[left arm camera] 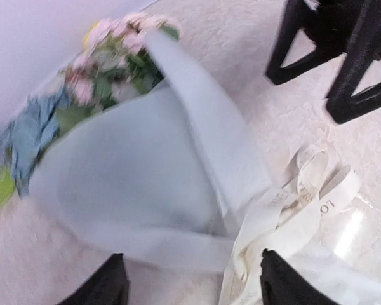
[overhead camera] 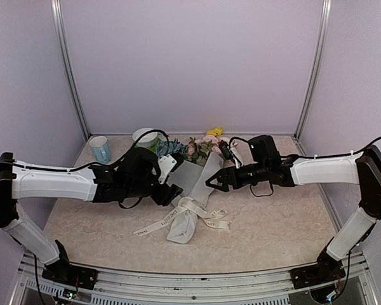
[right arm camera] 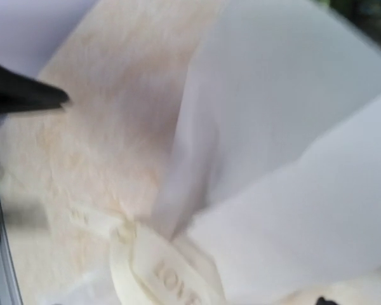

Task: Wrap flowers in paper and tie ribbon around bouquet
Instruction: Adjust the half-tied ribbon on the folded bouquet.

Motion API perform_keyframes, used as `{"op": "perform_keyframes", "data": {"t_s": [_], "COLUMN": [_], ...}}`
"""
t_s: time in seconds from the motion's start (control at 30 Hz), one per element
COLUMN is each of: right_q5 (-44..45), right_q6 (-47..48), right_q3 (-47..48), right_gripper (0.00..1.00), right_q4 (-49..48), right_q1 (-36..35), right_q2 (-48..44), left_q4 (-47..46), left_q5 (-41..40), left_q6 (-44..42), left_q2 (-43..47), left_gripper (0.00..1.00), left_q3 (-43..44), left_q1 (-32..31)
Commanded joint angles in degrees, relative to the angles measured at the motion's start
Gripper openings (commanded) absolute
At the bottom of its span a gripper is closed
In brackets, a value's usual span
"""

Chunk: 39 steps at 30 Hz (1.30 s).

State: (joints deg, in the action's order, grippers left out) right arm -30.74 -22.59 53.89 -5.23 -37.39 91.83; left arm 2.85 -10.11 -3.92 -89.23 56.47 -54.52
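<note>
The bouquet lies on the table with its flowers (overhead camera: 200,149) (left arm camera: 114,70) pointing to the back wall. The white paper (overhead camera: 193,175) (left arm camera: 133,184) (right arm camera: 292,146) forms a cone around the stems. The cream lettered ribbon (overhead camera: 189,210) (left arm camera: 305,203) (right arm camera: 159,270) is looped round the narrow lower end, its tails lying on the table. My left gripper (overhead camera: 173,196) (left arm camera: 190,289) hovers at the cone's left side, open, nothing between its fingers. My right gripper (overhead camera: 214,182) (left arm camera: 305,98) hangs open just right of the cone, holding nothing. The right wrist view is blurred.
A blue cup (overhead camera: 100,149) and a white bowl (overhead camera: 144,136) stand at the back left near the wall. The crumpled paper tail (overhead camera: 180,230) lies toward the front. Metal posts (overhead camera: 70,70) frame the back corners.
</note>
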Motion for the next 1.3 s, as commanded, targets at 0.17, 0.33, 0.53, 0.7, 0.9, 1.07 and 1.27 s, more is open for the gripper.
{"op": "perform_keyframes", "data": {"t_s": [0.17, 0.33, 0.53, 0.7, 0.9, 1.07, 1.27], "right_q5": [-3.03, -3.57, -3.36, -3.54, -3.34, -3.66, -3.28], "right_q6": [7.90, 6.92, 6.97, 7.29, 7.21, 7.21, 8.62], "right_q3": [1.63, -0.39, -1.69, -1.20, -1.30, -1.32, 0.07], "right_gripper": [0.83, 0.83, 0.83, 0.82, 0.82, 0.82, 0.81], "right_q4": [9.19, 7.02, 7.10, 7.58, 7.57, 7.53, 9.80], "right_q1": [-0.67, -0.67, -0.65, -0.63, -0.54, -0.45, -0.46], "right_q2": [6.11, 5.99, 6.29, 6.79, 6.10, 6.45, 8.21], "left_q4": [-11.58, -13.80, -17.58, -17.49, -15.28, -8.21, 8.55], "left_q5": [1.32, 1.83, 9.69, 10.41, 10.81, 7.16, 8.57], "left_q6": [7.25, 2.62, 1.70, 0.89, 2.08, 8.65, 17.43], "left_q2": [4.66, -2.74, -2.82, -3.96, -3.56, 1.28, 2.00], "left_gripper": [0.73, 0.69, 0.53, 0.06, 0.00, 0.00, 0.00], "left_q3": [-20.06, -18.32, -18.92, -17.87, -17.12, -16.93, -14.77], "left_q1": [0.37, 0.98, 0.59, 1.15, 2.53, 3.06, 1.05]}}
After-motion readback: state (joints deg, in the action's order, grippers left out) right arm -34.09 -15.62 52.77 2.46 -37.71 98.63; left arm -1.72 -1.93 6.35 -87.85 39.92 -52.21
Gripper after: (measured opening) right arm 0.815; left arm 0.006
